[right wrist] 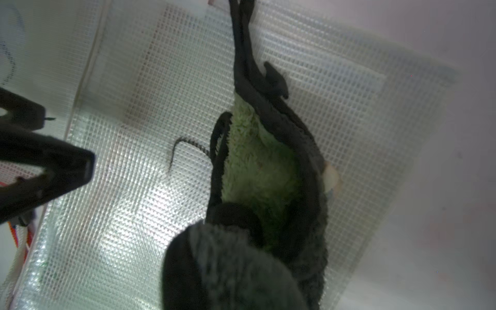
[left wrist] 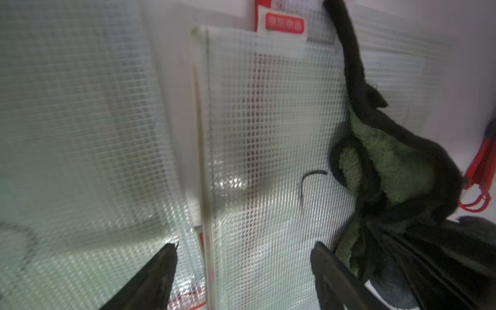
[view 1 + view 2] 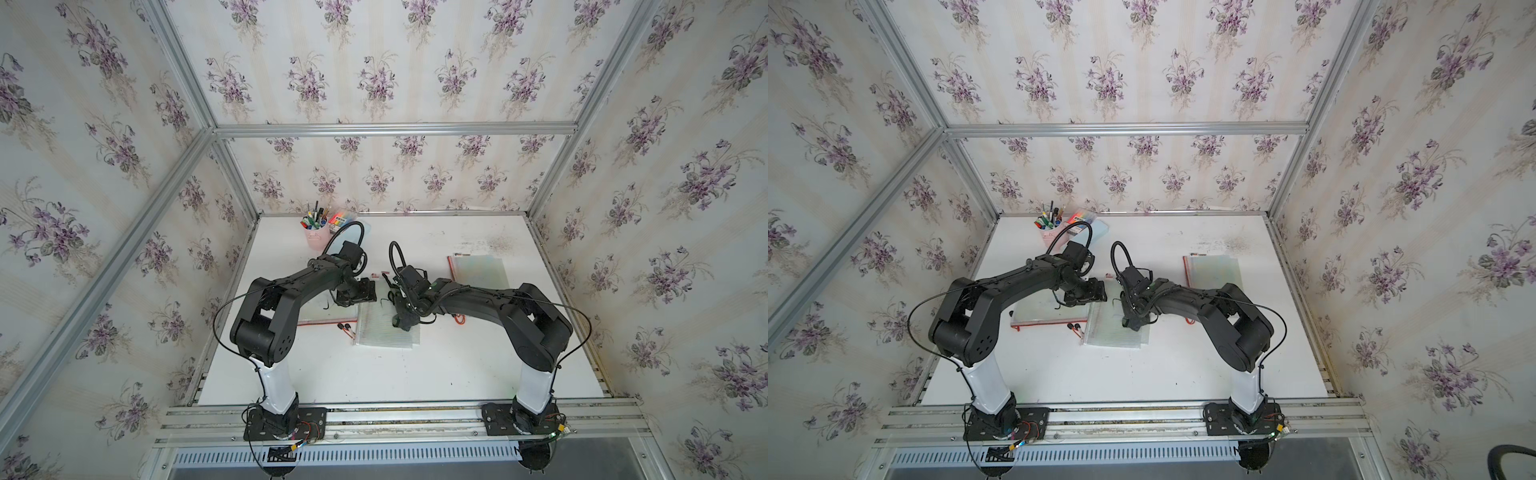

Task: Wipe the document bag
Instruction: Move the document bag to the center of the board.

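A translucent mesh document bag lies flat mid-table. A curved black mark shows on its surface. My right gripper is shut on a green cloth with black edging, which hides the jaws and rests on the bag beside the mark. My left gripper hovers open over the bag's zip edge, nothing between its fingers. Its dark fingers also show in the right wrist view.
A second mesh bag with a red zip lies under the left arm, a third bag at the back right. A pink pen cup and marker box stand at the back left. Two black-tipped cords and a red loop flank the middle bag.
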Robot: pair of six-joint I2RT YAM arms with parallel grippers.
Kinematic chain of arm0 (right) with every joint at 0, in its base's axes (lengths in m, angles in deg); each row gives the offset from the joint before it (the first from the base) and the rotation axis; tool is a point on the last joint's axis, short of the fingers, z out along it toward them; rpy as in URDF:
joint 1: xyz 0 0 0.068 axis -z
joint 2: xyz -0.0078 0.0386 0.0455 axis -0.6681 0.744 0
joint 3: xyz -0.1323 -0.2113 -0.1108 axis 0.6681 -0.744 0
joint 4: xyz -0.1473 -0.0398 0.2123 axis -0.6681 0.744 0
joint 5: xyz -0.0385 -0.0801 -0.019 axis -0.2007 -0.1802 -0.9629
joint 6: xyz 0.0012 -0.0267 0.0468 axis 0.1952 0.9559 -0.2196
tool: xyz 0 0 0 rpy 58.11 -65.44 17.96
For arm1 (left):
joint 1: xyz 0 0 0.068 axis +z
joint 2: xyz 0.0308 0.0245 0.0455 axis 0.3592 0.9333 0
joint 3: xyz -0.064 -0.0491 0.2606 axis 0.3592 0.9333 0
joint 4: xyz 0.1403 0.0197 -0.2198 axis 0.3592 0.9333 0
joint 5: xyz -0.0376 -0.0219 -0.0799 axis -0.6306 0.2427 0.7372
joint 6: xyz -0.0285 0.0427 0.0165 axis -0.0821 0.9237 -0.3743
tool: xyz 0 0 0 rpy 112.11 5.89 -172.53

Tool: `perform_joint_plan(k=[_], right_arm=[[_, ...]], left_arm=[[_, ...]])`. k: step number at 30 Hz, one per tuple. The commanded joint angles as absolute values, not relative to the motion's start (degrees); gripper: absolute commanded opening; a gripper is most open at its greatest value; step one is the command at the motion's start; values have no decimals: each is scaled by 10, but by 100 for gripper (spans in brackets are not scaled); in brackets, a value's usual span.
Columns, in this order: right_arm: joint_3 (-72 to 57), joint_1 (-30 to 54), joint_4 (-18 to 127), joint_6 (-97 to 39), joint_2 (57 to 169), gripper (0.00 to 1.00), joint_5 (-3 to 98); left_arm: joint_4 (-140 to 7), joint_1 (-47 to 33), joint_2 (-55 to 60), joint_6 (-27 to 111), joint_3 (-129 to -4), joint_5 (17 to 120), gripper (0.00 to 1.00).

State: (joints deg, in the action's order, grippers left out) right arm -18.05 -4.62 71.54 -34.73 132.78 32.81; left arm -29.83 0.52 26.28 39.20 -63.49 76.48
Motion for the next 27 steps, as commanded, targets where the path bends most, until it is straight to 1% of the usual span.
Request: perform_joint_plan(k=[1,4,5,8,9,13,17,23,25,27], right_arm=[[-183,-47,694,-366,1346,18,357],[-186,-47,684,-371,1356,17,373],[-187,-47,680,-373,1358,18,378],[-188,-47,674,-377,1364,17,385],[-188,-47,674,-379,1365,17,386],[-185,-47,670,-382,1371,18,390],[-179,-44,669,-378,1375,17,391],[-166,-41,672,-374,1388,17,400],[-165,-40,672,-374,1390,17,400],[-166,-39,672,-376,1388,17,400]], left_arm=[[-334,5,283,399,-645,811,76],[-335,7,297,400,-651,813,70],[-338,7,297,401,-651,813,64],[-334,10,290,402,-653,810,52],[-332,12,285,402,-653,811,51],[-319,17,249,395,-648,807,48],[-325,17,218,390,-640,819,50],[-331,19,225,394,-646,845,52],[-323,19,236,402,-651,851,49],[-311,19,241,413,-652,849,41]])
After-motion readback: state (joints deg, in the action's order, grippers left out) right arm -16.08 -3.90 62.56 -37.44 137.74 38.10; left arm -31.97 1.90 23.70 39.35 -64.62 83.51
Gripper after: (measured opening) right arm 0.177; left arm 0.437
